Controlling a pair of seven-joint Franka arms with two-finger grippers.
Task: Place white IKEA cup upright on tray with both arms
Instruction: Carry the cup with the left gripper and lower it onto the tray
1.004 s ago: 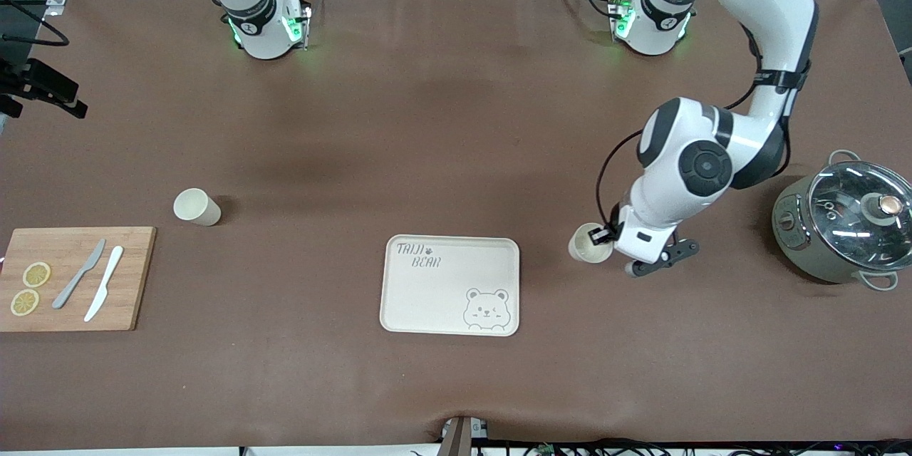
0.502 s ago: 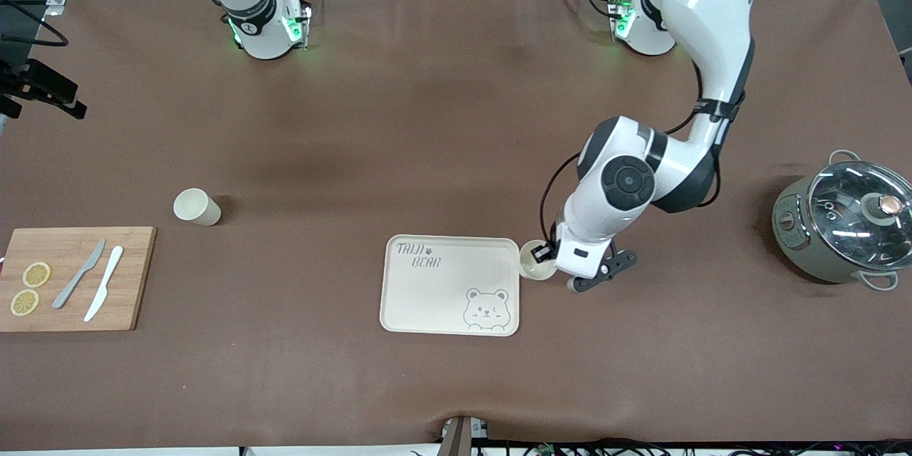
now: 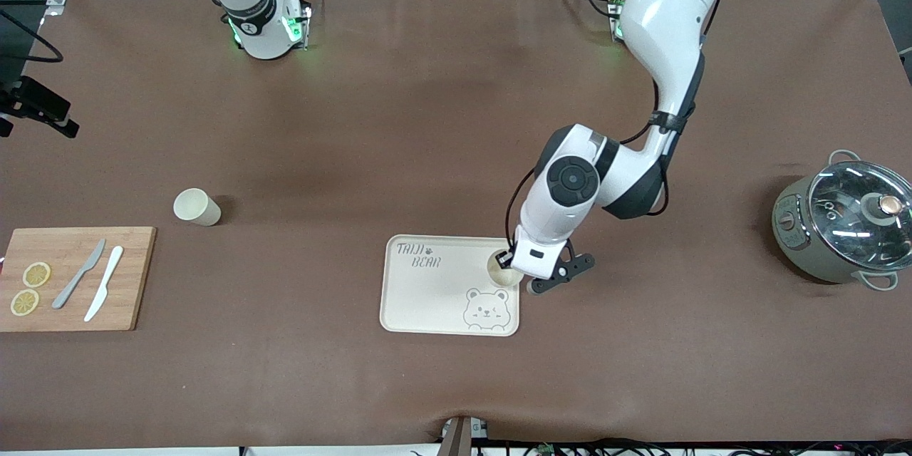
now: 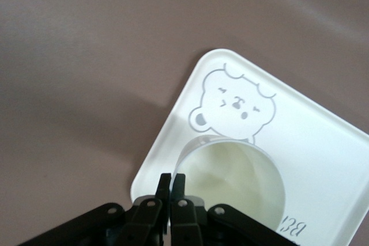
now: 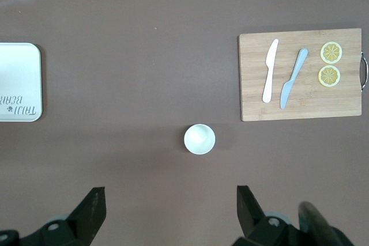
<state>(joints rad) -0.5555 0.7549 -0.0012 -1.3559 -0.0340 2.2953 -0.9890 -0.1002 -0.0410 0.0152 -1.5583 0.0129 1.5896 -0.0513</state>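
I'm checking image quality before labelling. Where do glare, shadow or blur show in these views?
Front view: sharp; reflections streak the pot's glass lid, green lights glow at both arm bases. Left wrist view: the tray looks washed out, the held cup slightly soft. Right wrist view: even, crisp light on the cutting board.

1. Cream rectangular tray with bear drawing (image 3: 427,299): our landmark, on the brown table (image 3: 427,121).
2. White plastic cup (image 3: 501,271): over the tray's edge toward the left arm's end, just above the bear, pinched at the rim by the black left gripper (image 4: 172,180).
3. Second white cup (image 3: 196,206): on the table, well apart from the tray toward the right arm's end, slightly farther from the front camera.
4. Rectangular wooden cutting board (image 3: 135,278): past that cup, level with the tray; on it we list a grey knife (image 3: 78,283), a white knife (image 3: 104,292) and two round lemon slices (image 3: 36,274).
5. Grey lidded metal pot (image 3: 841,228): well apart from the tray, toward the left arm's end.
6. Black right gripper (image 5: 169,200): spread, high above the second cup.
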